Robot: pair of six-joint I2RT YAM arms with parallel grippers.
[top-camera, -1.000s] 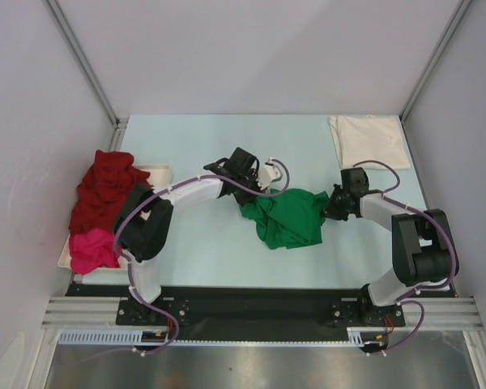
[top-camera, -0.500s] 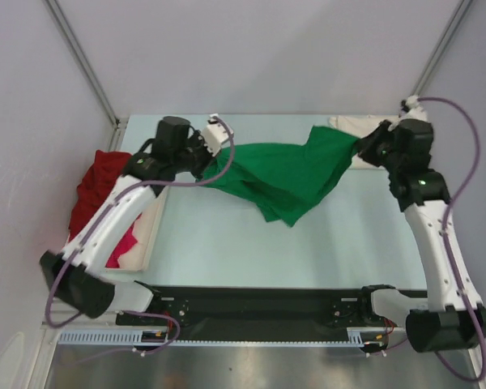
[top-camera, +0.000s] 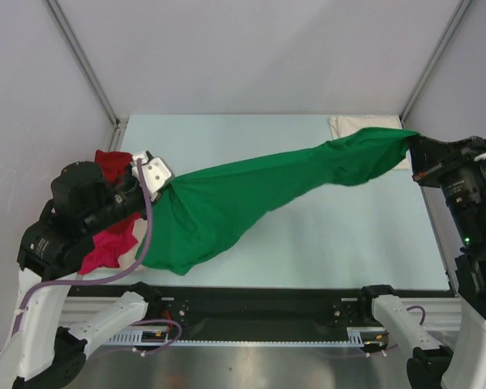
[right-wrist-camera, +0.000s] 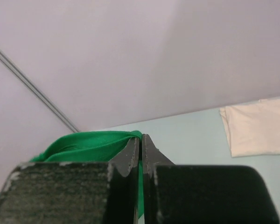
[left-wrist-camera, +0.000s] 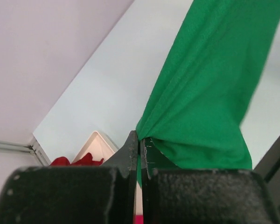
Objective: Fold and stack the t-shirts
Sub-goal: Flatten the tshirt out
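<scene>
The bright green t-shirt [top-camera: 259, 190] hangs stretched in the air across the table, held at both ends. My left gripper [top-camera: 155, 180] is shut on its left end [left-wrist-camera: 196, 93], high over the tray. My right gripper [top-camera: 411, 150] is shut on its right end [right-wrist-camera: 91, 142], high at the far right. The dark red t-shirt [top-camera: 112, 162] and the magenta pink t-shirt [top-camera: 107, 247] lie bunched on the left, partly hidden by my left arm. A cream-white t-shirt [top-camera: 355, 126] lies folded flat at the back right corner [right-wrist-camera: 256, 128].
A shallow cream tray [left-wrist-camera: 95, 149] sits at the table's left edge under the red and pink cloth. Grey walls close the left, back and right sides. The black rail with the arm bases [top-camera: 259, 304] runs along the near edge.
Both arms have risen and swung apart, the left to the left and the right to the far right. The green t-shirt went from a crumpled heap to a taut span in the air.
</scene>
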